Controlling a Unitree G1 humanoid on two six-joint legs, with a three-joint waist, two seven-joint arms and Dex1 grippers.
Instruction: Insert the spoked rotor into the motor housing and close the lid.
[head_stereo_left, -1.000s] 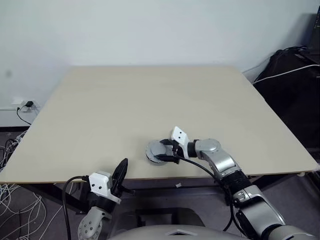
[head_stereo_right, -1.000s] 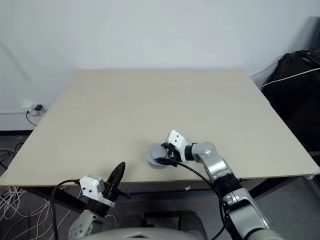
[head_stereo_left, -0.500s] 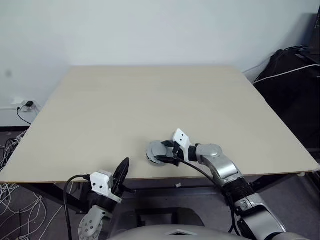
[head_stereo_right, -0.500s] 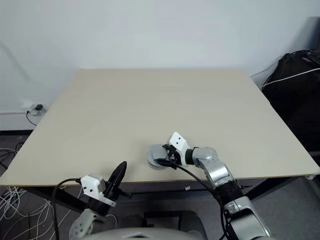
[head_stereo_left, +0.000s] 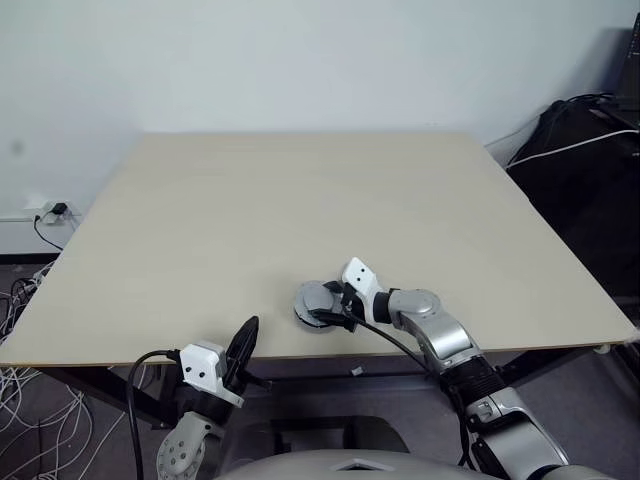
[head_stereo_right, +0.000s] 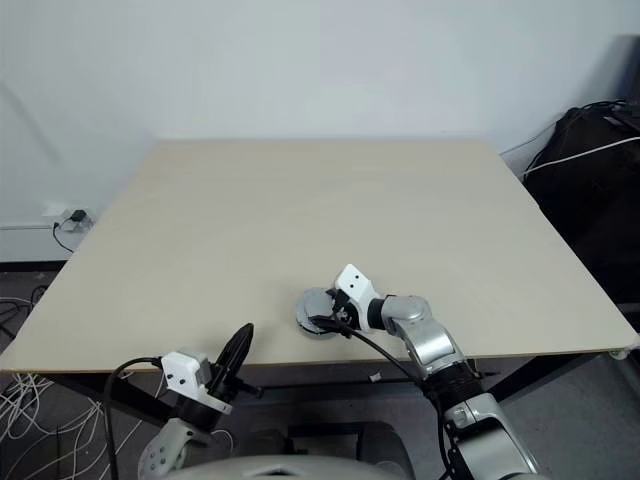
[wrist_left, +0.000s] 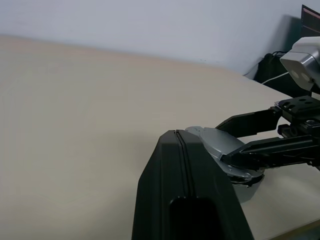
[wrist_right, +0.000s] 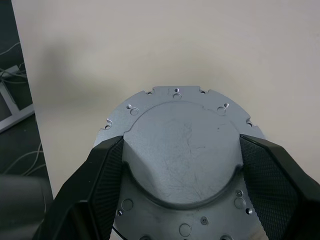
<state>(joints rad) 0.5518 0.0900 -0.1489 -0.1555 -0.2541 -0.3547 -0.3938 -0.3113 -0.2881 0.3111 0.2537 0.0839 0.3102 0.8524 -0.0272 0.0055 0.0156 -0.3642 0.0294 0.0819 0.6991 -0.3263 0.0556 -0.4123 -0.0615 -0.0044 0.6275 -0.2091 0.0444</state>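
Both right gripper (wrist_right: 180, 190) jaws clamp the round lid (wrist_right: 181, 150) to seat it on the motor housing (head_stereo_left: 312, 305); left gripper (wrist_left: 187, 195) jaws are closed, idle.

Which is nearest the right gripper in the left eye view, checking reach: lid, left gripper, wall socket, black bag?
1. Lid, between its fingers.
2. Left gripper, at the table's near edge.
3. Black bag, then wall socket, on opposite sides.
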